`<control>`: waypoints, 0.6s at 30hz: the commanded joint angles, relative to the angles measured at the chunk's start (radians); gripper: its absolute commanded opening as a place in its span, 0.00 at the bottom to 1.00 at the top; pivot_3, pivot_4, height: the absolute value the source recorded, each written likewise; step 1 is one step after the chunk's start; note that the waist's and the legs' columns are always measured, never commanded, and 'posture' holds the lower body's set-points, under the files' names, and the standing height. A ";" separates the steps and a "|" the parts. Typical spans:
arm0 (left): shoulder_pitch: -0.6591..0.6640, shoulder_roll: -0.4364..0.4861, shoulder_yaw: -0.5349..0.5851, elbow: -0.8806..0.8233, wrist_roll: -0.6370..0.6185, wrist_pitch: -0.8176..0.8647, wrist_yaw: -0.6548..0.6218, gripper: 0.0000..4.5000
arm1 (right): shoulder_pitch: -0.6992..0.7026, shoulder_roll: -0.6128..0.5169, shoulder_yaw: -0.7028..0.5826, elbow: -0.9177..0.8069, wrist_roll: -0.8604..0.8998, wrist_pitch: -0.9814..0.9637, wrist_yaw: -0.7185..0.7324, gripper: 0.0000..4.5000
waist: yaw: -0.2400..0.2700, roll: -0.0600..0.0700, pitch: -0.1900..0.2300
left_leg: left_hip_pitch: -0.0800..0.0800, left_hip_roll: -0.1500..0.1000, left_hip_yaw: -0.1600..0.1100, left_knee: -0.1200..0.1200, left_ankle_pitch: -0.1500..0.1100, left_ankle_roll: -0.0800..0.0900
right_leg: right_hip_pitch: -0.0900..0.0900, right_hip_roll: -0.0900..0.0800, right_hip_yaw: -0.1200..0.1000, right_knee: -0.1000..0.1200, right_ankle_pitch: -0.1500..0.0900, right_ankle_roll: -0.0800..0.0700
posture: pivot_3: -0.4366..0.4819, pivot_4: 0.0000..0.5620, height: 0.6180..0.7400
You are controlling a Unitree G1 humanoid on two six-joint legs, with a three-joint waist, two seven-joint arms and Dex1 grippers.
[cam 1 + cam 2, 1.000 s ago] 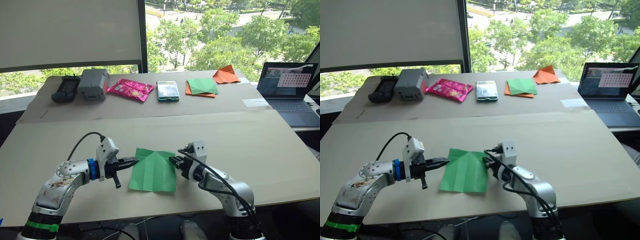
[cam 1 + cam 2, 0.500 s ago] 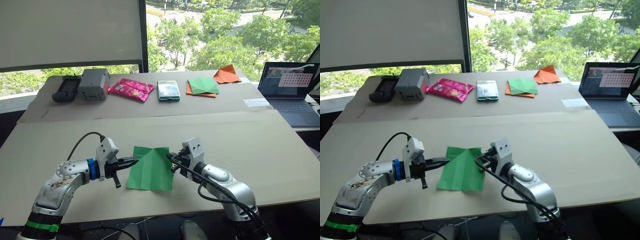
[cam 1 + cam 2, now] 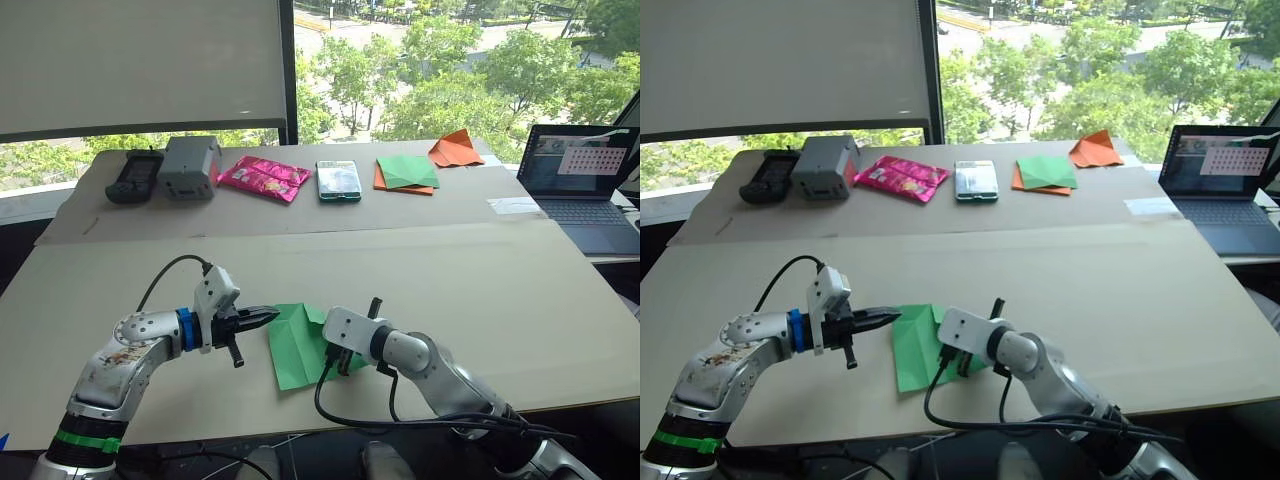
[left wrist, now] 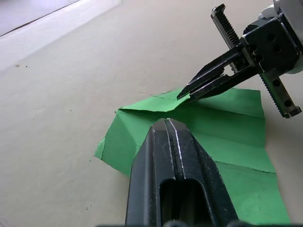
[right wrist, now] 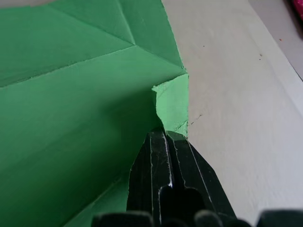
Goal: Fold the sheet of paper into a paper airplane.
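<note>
The sheet of paper (image 3: 293, 347), bright green and creased, lies on the near tan board, with its right part lifted and turned over toward the left. My right gripper (image 5: 163, 136) is shut on a small corner flap of the paper's edge. It is rotated over the sheet's right side, and the left wrist view shows it pinching that raised fold. My left gripper (image 3: 271, 315) is shut, its tip hovering near the paper's upper left edge, and nothing shows between its fingers (image 4: 165, 142).
On the far board sit a black controller (image 3: 131, 177), a grey box (image 3: 187, 166), a pink packet (image 3: 265, 178), a phone (image 3: 338, 180), a green sheet on orange paper (image 3: 406, 172) and a folded orange paper (image 3: 455, 149). An open laptop (image 3: 580, 185) stands at the right.
My right gripper has swung leftward over the sheet, carrying its right edge up and over, so the paper looks narrower. The left gripper has barely moved.
</note>
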 commanded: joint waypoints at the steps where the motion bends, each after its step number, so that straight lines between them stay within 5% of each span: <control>1: -0.083 0.002 -0.038 0.073 0.039 -0.042 -0.034 0.00 | -0.027 0.007 0.005 0.001 -0.032 -0.028 0.048 0.01 | 0.001 0.000 0.000 | 0.000 0.000 0.000 0.000 0.000 0.000 | 0.000 0.000 0.000 0.000 0.000 0.000 | 0.48 0.27 0.93; 10: -0.314 -0.125 -0.188 0.410 0.188 -0.188 -0.078 0.00 | -0.022 0.074 -0.036 0.045 -0.045 -0.005 0.079 0.01 | 0.000 -0.002 -0.001 | 0.000 -0.001 0.000 0.001 0.005 0.008 | 0.002 0.001 0.000 0.006 0.001 0.001 | 0.48 0.27 0.93; 18: -0.362 -0.164 -0.216 0.561 0.264 -0.276 -0.096 0.00 | -0.012 0.091 -0.056 0.047 -0.061 0.007 0.091 0.01 | -0.003 -0.002 -0.001 | 0.001 0.000 -0.001 0.000 0.005 0.009 | 0.003 0.003 0.001 0.013 0.001 0.001 | 0.48 0.27 0.93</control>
